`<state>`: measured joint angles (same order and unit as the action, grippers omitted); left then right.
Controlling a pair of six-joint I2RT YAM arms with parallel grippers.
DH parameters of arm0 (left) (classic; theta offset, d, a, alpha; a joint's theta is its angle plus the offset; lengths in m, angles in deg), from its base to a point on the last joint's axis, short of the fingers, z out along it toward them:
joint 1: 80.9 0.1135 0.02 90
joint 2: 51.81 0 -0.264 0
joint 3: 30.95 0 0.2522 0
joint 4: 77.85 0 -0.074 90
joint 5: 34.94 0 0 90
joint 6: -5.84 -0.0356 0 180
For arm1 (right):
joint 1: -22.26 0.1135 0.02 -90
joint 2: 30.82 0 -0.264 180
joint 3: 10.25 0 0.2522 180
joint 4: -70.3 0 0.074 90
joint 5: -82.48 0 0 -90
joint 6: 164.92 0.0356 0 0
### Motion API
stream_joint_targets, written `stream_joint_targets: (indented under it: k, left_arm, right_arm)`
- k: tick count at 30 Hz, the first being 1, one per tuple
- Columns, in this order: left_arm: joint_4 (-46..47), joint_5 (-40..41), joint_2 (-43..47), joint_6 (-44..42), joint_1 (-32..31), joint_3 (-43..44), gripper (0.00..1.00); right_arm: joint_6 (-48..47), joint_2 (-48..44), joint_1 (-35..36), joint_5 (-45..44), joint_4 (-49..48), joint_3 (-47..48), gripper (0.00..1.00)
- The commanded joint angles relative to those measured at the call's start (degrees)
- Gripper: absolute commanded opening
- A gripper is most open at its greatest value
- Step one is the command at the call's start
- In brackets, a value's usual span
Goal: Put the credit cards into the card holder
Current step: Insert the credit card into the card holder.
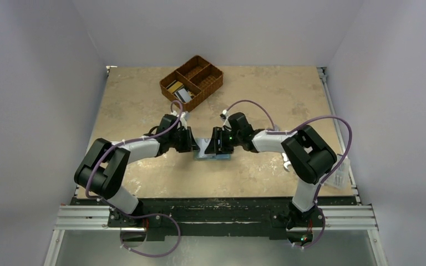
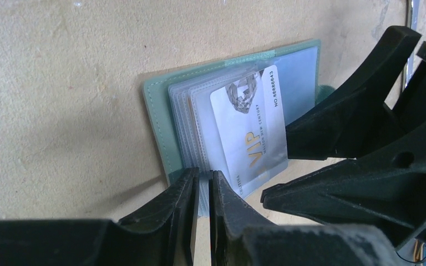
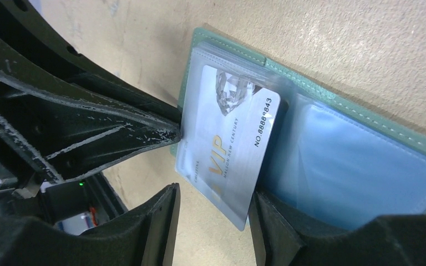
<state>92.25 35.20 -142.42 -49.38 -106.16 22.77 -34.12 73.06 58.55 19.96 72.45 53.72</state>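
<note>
The card holder point(image 2: 158, 116) lies open on the table, teal-edged with clear plastic sleeves; it shows between both arms point(image 1: 211, 157). A silver credit card point(image 2: 249, 133) marked VIP sits partway in a sleeve, its lower end sticking out. My left gripper point(image 2: 202, 185) is shut on the edge of the clear sleeves. My right gripper point(image 3: 213, 221) stands open with the card point(image 3: 233, 138) protruding between its fingers; the left finger is clear of it, and the card's edge lies close along the right finger point(image 3: 272, 221). More cards point(image 1: 177, 90) lie in the basket.
A brown wicker basket point(image 1: 191, 81) with three compartments stands at the back of the table. A clear plastic box point(image 1: 341, 174) sits at the right edge. Both grippers point(image 1: 195, 145) point(image 1: 217, 144) crowd the table's middle, nearly touching.
</note>
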Motion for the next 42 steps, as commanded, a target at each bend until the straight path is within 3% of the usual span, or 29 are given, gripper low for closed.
stream_joint_targets:
  k: [1,7,13,21,28,35,42]
  left_arm:
    - [1.46,-2.00,1.99,1.22,-0.32,-1.25,0.15]
    - [2.83,-2.34,2.97,2.59,-0.32,-2.68,0.14]
    - [-0.04,-0.99,5.19,1.46,-0.23,-1.73,0.22]
    - [2.93,-2.23,3.29,2.72,-0.23,-3.62,0.19]
    - [5.61,-2.38,1.47,4.14,-0.23,-5.87,0.11]
    - [2.33,-1.97,4.73,3.43,-0.11,-4.05,0.16]
    - [-2.45,-0.47,8.15,1.00,2.79,-3.27,0.17]
  right_arm:
    - [-4.52,-0.05,4.23,-8.09,10.08,5.20,0.56]
    - [-7.01,-0.07,7.01,-16.51,16.16,9.32,0.56]
    - [-11.45,-2.75,6.86,-15.50,17.07,7.02,0.70]
    - [-13.61,-1.40,7.97,-14.10,16.63,8.67,0.71]
    - [-13.56,-0.07,13.37,-21.27,18.31,11.95,0.63]
    - [-16.67,-2.17,13.97,-21.53,19.42,11.70,0.76]
    - [-18.32,-4.29,12.75,-21.41,19.54,8.99,0.77]
